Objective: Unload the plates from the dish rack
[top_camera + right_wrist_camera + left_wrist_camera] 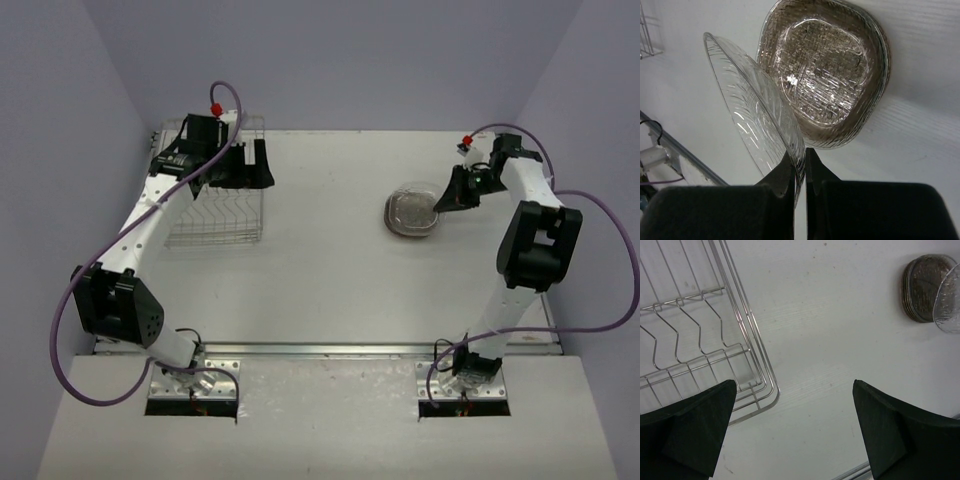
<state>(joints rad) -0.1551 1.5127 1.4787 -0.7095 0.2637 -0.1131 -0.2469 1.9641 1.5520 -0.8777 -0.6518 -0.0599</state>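
The right tool [799,176] clamps a clear plate [747,107] by its rim, tilted just over the stack [832,70] on the counter [922,142]. The left tool [794,392] gapes wide, holding nothing, above the dish rack [754,335] corner.

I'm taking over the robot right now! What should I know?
Left gripper: open, empty, above the corner of the silver wire dish rack.
Right gripper: shut on the rim of a clear ribbed round plate, tilted on edge beside the stack of smoky translucent plates.
Done: rack slots in view are bare.
Left: lay the held plate on the stack; check the rack part under the left arm.
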